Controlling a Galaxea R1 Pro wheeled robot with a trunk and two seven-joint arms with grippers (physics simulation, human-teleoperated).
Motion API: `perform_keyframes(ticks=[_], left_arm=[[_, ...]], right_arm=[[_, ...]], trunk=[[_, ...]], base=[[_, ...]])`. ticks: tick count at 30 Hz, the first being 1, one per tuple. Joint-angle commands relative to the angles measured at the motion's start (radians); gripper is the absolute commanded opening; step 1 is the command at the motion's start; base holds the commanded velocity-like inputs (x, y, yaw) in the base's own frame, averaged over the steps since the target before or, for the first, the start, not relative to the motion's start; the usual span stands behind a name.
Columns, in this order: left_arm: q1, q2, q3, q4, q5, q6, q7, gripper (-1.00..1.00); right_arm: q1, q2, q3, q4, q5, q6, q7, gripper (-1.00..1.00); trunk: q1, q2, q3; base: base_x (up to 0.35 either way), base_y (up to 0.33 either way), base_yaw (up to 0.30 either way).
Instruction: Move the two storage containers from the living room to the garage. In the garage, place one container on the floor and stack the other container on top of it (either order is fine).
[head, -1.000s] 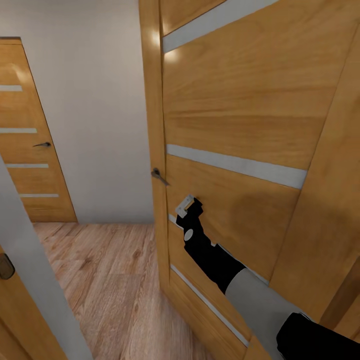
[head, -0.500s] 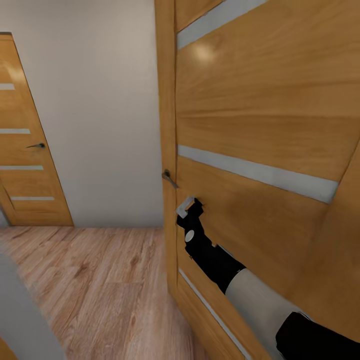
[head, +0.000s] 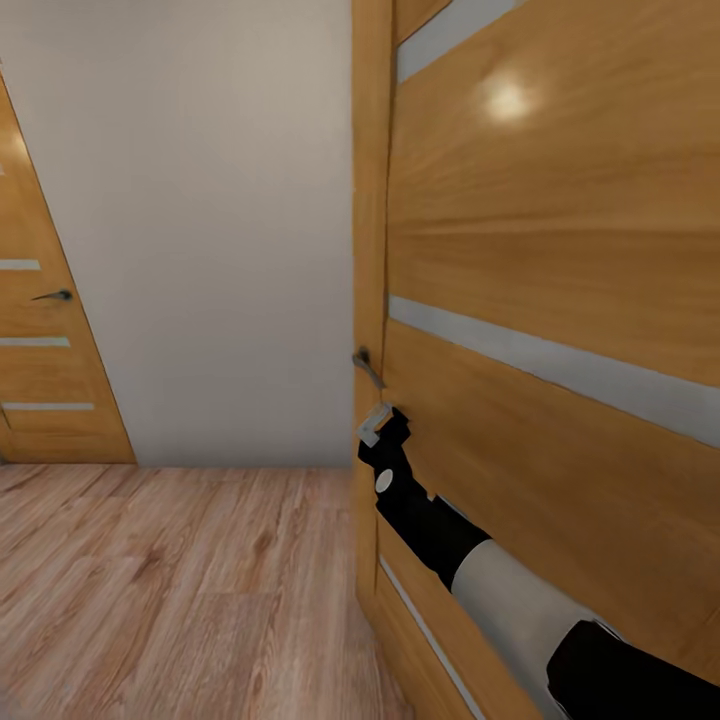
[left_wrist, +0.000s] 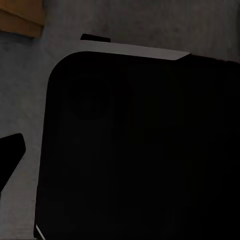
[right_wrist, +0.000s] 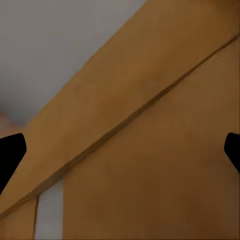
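The right gripper (head: 374, 424), fingers spread wide and holding nothing, is in front of the honey-coloured wooden panel door (head: 540, 240) just below its dark metal handle (head: 366, 365); pushing steadily near this edge should swing it best. I cannot tell the left gripper's state.

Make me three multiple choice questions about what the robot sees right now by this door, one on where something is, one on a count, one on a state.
1. Where is the right gripper?
A. just below the near door's handle
B. on the floor
C. at the far door

2. How many wooden doors show in the head view?
A. one
B. two
C. four

3. How do the right gripper's fingers stand?
A. shut on a bin
B. spread apart, holding nothing
C. clamped on the handle

Answers:
1 A: the gripper sits under the handle of the near door.
2 B: the near door and a far door past the wood-plank floor.
3 B: the right wrist view has dark fingertips at opposite edges, door between.
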Motion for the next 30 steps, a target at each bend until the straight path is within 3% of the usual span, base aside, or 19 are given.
perform_keyframes(ticks=[1, 8, 26, 29, 30], left_arm=[[0.000, 0.000, 0.002, 0.000, 0.006, -0.002, 0.000, 1.00], [0.000, 0.000, 0.002, 0.000, 0.005, -0.004, 0.000, 1.00], [0.000, 0.000, 0.002, 0.000, 0.006, -0.003, -0.001, 1.00], [0.000, 0.000, 0.002, 0.000, 0.006, -0.003, -0.001, 1.00], [0.000, 0.000, 0.002, 0.000, 0.005, -0.004, -0.001, 1.00]], right_arm=[[-0.001, 0.000, 0.000, 0.001, 0.010, 0.010, -0.005, 1.00], [-0.001, 0.000, -0.008, 0.002, 0.010, 0.009, -0.008, 1.00], [-0.001, 0.000, -0.001, -0.005, 0.020, 0.011, -0.011, 1.00], [0.001, 0.000, 0.004, -0.002, 0.017, 0.007, -0.065, 1.00], [0.003, 0.000, 0.004, -0.001, 0.011, -0.002, -0.114, 1.00]], trunk=[[0.001, 0.000, -0.001], [0.001, 0.000, -0.001], [0.001, 0.000, -0.001], [0.001, 0.000, -0.001], [0.001, 0.000, -0.001]], base=[[0.321, 0.000, 0.000], [0.254, 0.000, 0.000], [0.012, 0.000, 0.000], [0.000, 0.000, 0.000], [0.000, 0.000, 0.000]])
